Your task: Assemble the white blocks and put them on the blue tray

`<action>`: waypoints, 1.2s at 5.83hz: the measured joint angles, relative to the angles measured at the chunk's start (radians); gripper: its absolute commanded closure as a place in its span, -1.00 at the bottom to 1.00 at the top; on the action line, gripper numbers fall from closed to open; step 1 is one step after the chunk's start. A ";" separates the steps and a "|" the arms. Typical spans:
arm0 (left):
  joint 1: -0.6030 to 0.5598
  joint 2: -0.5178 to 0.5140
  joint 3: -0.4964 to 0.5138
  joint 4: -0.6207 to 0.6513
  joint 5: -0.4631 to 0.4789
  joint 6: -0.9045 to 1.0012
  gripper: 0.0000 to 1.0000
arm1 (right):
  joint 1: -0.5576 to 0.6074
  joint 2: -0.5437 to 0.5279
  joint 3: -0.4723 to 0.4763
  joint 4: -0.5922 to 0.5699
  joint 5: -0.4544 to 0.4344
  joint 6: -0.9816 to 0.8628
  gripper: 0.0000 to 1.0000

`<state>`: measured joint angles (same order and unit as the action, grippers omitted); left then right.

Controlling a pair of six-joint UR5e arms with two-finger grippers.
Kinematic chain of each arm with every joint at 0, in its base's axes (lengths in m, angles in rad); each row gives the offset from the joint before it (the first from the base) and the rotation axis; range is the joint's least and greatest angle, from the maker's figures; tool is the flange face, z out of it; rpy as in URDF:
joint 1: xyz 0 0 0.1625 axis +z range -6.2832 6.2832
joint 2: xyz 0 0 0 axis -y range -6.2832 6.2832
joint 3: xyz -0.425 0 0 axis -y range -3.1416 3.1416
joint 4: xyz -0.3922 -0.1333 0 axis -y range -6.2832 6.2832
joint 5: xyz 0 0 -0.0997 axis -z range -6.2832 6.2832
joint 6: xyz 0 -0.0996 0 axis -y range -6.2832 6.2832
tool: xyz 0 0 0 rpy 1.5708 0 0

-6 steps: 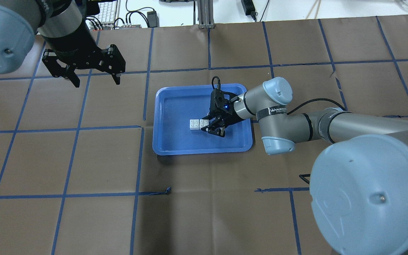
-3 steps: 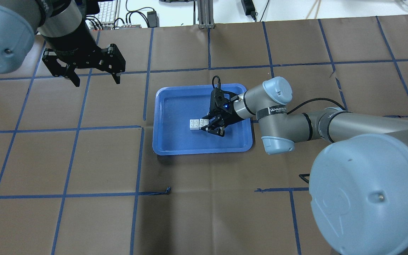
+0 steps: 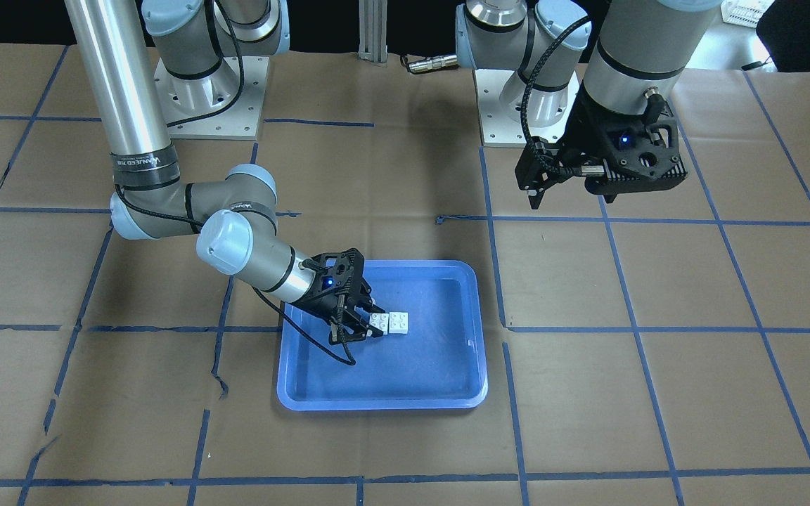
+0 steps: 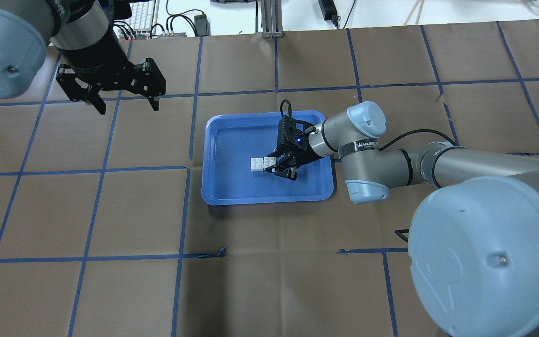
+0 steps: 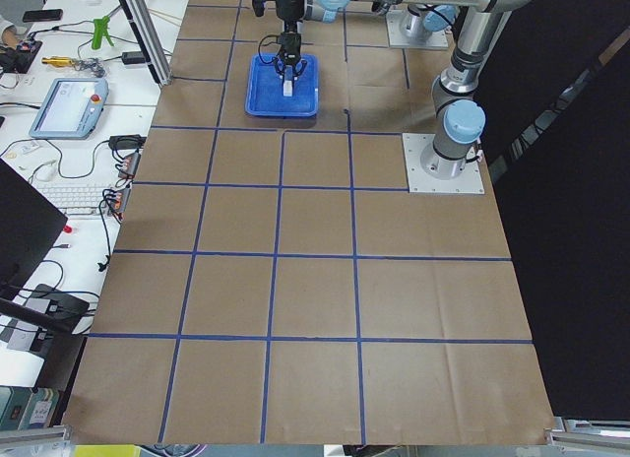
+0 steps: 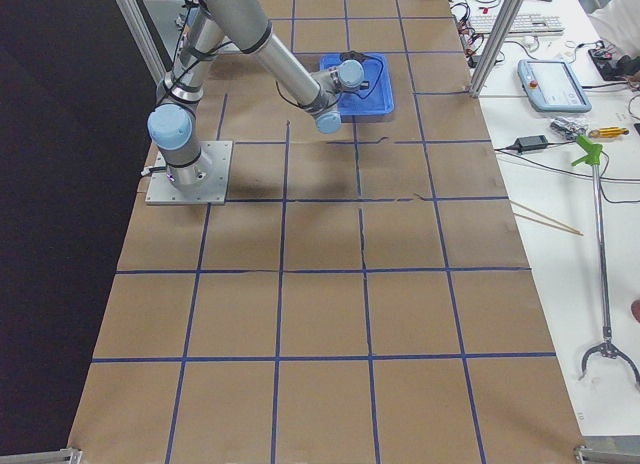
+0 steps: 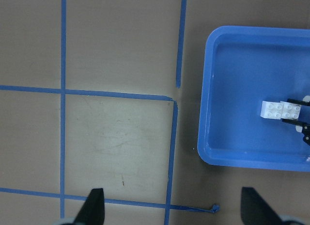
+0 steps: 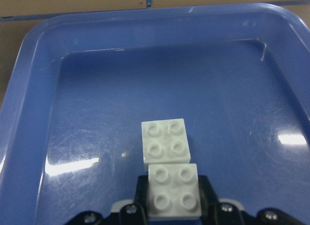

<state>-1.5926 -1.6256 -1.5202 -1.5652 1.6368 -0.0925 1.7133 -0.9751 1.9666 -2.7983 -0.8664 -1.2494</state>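
- The right end effector (image 3: 357, 327) is closed on the near white block (image 8: 173, 192). One finger is pressed against each of its opposite flat side walls, and the four studs on top are left clear.
- Handling (judged): the block is hard moulded plastic, light and stiff, and will not crush. Its side walls are smooth, so it can twist or slip under a weak or off-centre pinch. Take hold at mid-height on two parallel walls, never on the studs.
- Directly ahead of the fingertips, the far white block (image 8: 164, 140) touches the near one, which overlaps its near edge. Whether the two are actually locked together cannot be told.
- Both blocks sit inside the blue tray (image 8: 145, 12), near the middle of its floor. The floor is glossy, so a loose block will probably slide if pushed sideways.
- Well beyond the tray rim, the left end effector (image 4: 128, 107) hovers over the table (image 4: 110, 210). It is spread wide and empty.
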 measured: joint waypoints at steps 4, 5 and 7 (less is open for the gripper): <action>-0.001 0.000 -0.002 0.001 0.002 0.000 -0.98 | 0.000 -0.009 0.000 -0.013 0.003 0.003 0.46; -0.001 0.001 -0.002 0.002 0.005 0.000 -0.98 | 0.000 -0.010 0.002 -0.012 0.004 0.004 0.46; -0.001 0.001 -0.001 0.006 0.006 0.001 -0.98 | 0.000 -0.010 0.006 -0.010 0.002 0.003 0.46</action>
<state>-1.5938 -1.6249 -1.5210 -1.5596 1.6428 -0.0915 1.7135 -0.9849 1.9724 -2.8079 -0.8640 -1.2463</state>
